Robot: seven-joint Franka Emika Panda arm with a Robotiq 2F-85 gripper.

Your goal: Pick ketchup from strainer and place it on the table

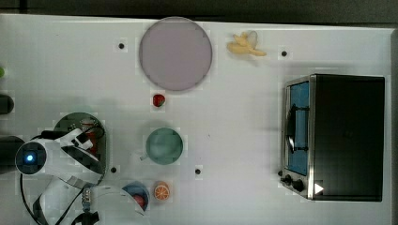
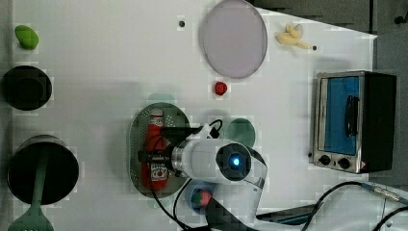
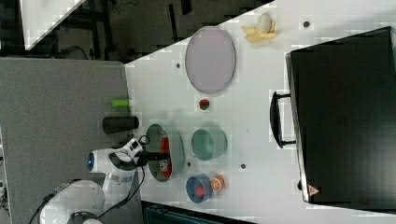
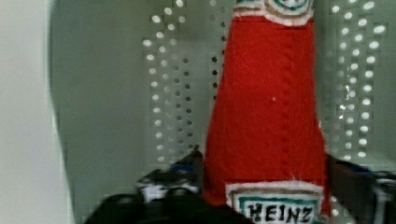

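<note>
Leaving bare table (image 2: 96, 57) open across the upper left of the left view. Cradling the ketchup (image 2: 155, 130) lengthwise inside the strainer (image 2: 137, 144), left of centre, cap toward the frame's top. Straddling the bottle's label end with the gripper (image 2: 156, 156), gripping or loose impossible to tell. Crowding the strainer's right rim with a teal cup (image 2: 239, 131) nearby.

Ketchup (image 4: 268, 112): red, fuzzy, felt-like cloth with a stitched label. Strainer (image 4: 177, 93): pale green, smooth, perforated plastic with a slight sheen. Table (image 1: 244, 122): white, smooth, matt. Toaster oven (image 1: 347, 136): matt black casing, brushed metal front frame. Plate (image 1: 175, 53): smooth, matt grey-lilac.
</note>
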